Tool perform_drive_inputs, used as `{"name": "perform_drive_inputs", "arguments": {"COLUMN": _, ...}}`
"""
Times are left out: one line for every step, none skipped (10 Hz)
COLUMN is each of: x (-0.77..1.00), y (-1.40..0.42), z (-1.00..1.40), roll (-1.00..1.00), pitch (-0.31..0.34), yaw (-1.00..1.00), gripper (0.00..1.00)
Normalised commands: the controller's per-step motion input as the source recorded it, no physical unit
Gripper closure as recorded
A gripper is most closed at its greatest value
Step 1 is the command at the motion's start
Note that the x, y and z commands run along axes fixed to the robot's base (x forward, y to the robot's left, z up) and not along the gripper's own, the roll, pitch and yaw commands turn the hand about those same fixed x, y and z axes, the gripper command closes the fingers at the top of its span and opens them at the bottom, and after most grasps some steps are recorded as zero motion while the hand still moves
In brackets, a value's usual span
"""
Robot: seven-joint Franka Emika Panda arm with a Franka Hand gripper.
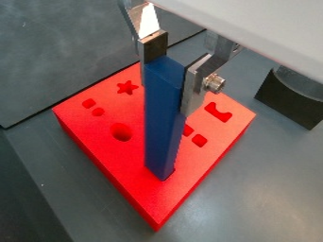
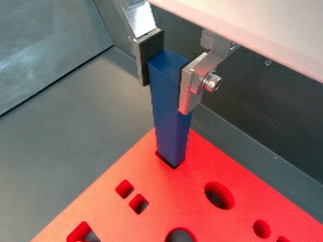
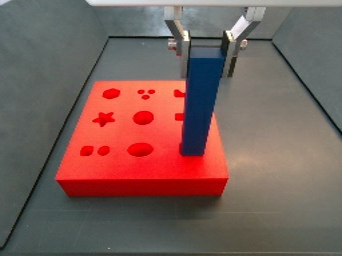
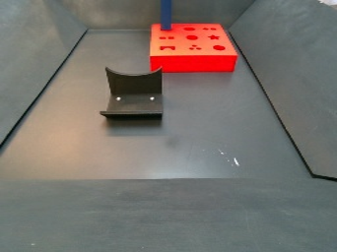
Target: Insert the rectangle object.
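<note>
The rectangle object, a tall plain blue bar, stands upright with its lower end in a hole near the front edge of the red block. It shows in both wrist views. My gripper comes straight down from above and is shut on the bar's top end, one silver finger on each side. In a side view only the bar's lower part shows above the block. The hole under the bar is hidden.
The block's top has several other shaped holes, among them a star and round ones. A small dark grey holder with a curved notch stands on the dark floor apart from the block; it also shows in a wrist view. Raised walls ring the floor.
</note>
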Motion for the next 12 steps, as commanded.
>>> {"name": "perform_drive_inputs", "arguments": {"x": 0.06, "y": 0.00, "z": 0.00, "roll": 0.06, "pitch": 0.016, "yaw": 0.00, "gripper": 1.00}}
{"name": "perform_drive_inputs", "arguments": {"x": 0.05, "y": 0.00, "z": 0.00, "roll": 0.07, "pitch": 0.019, "yaw": 0.00, "gripper": 1.00}}
{"name": "perform_drive_inputs", "arguments": {"x": 0.03, "y": 0.00, "z": -0.06, "roll": 0.09, "pitch": 0.004, "yaw": 0.00, "gripper": 1.00}}
{"name": "perform_drive_inputs", "arguments": {"x": 0.00, "y": 0.00, "z": -0.11, "roll": 0.12, "pitch": 0.000, "yaw": 0.00, "gripper": 1.00}}
{"name": "perform_drive_inputs", "arguments": {"x": 0.00, "y": 0.00, "z": -0.13, "roll": 0.16, "pitch": 0.000, "yaw": 0.00, "gripper": 1.00}}
{"name": "perform_drive_inputs", "arguments": {"x": -0.03, "y": -0.01, "z": -0.19, "roll": 0.17, "pitch": 0.000, "yaw": 0.00, "gripper": 1.00}}
{"name": "perform_drive_inputs", "arguments": {"x": 0.00, "y": -0.05, "z": -0.33, "roll": 0.12, "pitch": -0.003, "yaw": 0.00, "gripper": 1.00}}
{"name": "perform_drive_inputs", "arguments": {"x": 0.00, "y": -0.10, "z": -0.53, "roll": 0.15, "pitch": -0.031, "yaw": 0.00, "gripper": 1.00}}
{"name": "perform_drive_inputs", "arguments": {"x": 0.00, "y": -0.05, "z": -0.68, "roll": 0.13, "pitch": -0.027, "yaw": 0.00, "gripper": 1.00}}
{"name": "perform_drive_inputs", "arguments": {"x": 0.00, "y": 0.00, "z": -0.80, "roll": 0.06, "pitch": -0.059, "yaw": 0.00, "gripper": 1.00}}
{"name": "perform_drive_inputs", "arguments": {"x": -0.04, "y": 0.00, "z": -0.92, "roll": 0.00, "pitch": -0.091, "yaw": -0.02, "gripper": 1.00}}
{"name": "perform_drive_inputs", "arguments": {"x": -0.08, "y": 0.00, "z": -1.00, "roll": 0.00, "pitch": -0.113, "yaw": -0.01, "gripper": 1.00}}
